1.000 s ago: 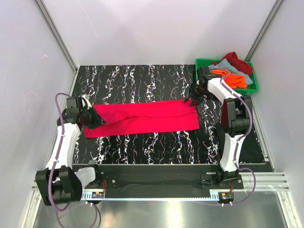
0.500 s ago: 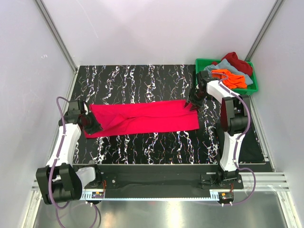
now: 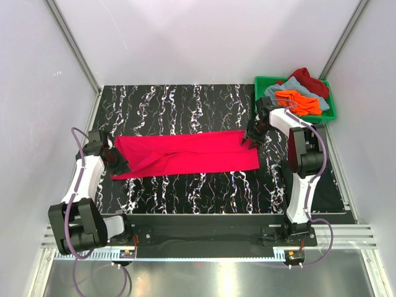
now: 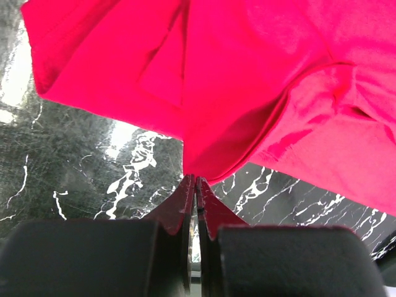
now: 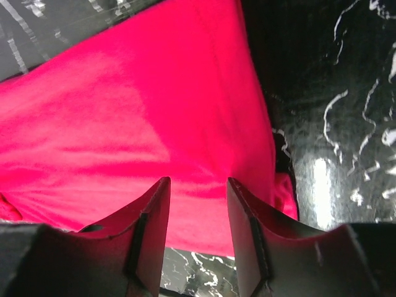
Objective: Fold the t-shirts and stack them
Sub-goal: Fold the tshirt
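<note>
Our left arm and right arm wear white shells over black joints, each trailing a looped purple cable. Behind the left tool and right tool, matte black housings; ahead, the fingers taper to dark wedges.

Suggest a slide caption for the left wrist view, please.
Left gripper shut on the pinkish-red t-shirt's edge, marbled table below.

t-shirt: matt pinkish-red cloth, soft, creased
table: glossy black top, white marble-like veins
crate: smooth green plastic
right tool: dark matt fingers
</note>
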